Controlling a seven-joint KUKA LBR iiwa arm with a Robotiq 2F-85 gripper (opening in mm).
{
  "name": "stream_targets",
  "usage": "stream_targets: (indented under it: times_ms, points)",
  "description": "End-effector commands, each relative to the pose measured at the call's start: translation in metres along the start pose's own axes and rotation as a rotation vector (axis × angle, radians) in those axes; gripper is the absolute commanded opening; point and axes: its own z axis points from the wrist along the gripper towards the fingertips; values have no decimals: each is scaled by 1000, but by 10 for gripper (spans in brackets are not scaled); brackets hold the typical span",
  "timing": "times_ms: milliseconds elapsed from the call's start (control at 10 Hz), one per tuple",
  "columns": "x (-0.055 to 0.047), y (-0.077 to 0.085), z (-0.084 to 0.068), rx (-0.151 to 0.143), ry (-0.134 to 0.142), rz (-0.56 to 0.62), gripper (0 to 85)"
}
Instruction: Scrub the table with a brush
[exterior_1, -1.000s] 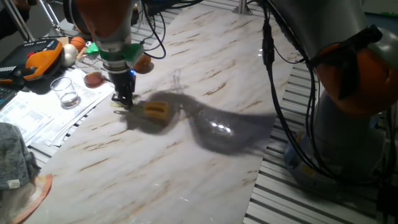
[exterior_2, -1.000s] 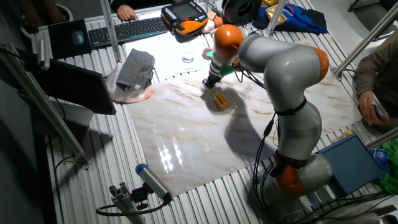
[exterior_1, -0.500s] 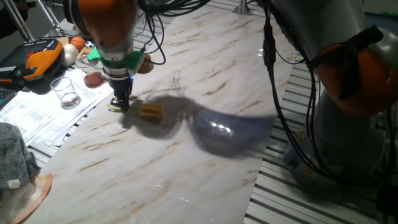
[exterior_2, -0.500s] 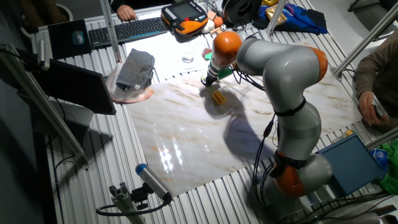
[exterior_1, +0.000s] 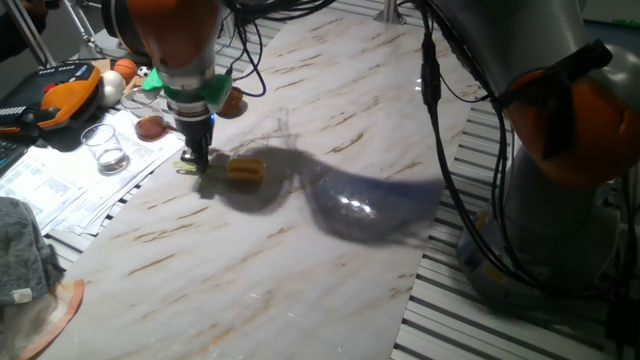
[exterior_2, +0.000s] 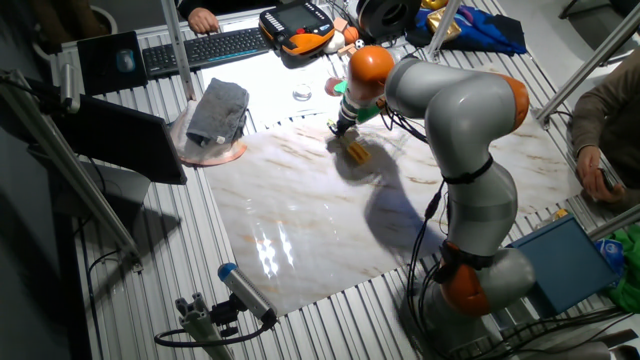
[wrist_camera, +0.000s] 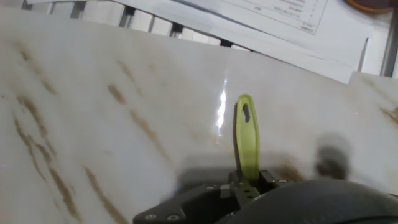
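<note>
The brush lies on the white marble table (exterior_1: 330, 90), its yellow-orange head (exterior_1: 246, 171) flat on the surface and its pale yellow-green handle (wrist_camera: 246, 134) pointing toward the table's left edge. My gripper (exterior_1: 197, 163) is shut on the handle, pointing straight down near that edge. From the other fixed view the brush (exterior_2: 356, 151) sits just right of the gripper (exterior_2: 341, 127). The hand view shows the handle's end with its hanging hole sticking out past the fingers; the head is hidden there.
Left of the table lie papers (exterior_1: 70, 185), a glass (exterior_1: 105, 147), small round orange and white objects (exterior_1: 125, 70) and an orange pendant (exterior_1: 65, 88). A grey cloth (exterior_2: 218, 108) rests on a disc. A blue-handled tool (exterior_2: 245, 291) stands by the near corner.
The gripper and brush slid back and forth along the table near its left edge, a short way one way and then partly back. The grip on the handle stayed the same.
</note>
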Motion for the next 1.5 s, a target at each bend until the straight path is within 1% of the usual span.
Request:
stream_targets:
  times_ms: [0, 100, 300, 500, 900, 1100, 1200, 1300, 1400]
  points:
    - [3, -5, 2, -2, -9, -10, 0]
    - [4, -12, 3, -4, -11, -24, 0]
    - [3, -24, 0, -13, -5, -44, 0]
    - [6, -33, -1, -9, -10, -60, 0]
    - [10, -61, -5, -16, -8, -111, 0]
    - [15, -74, -4, -21, -20, -134, 0]
    - [16, -77, -4, -28, -20, -133, 0]
    - [15, -75, -4, -32, -18, -133, 0]
    - [13, -70, -4, -38, -16, -122, 0]
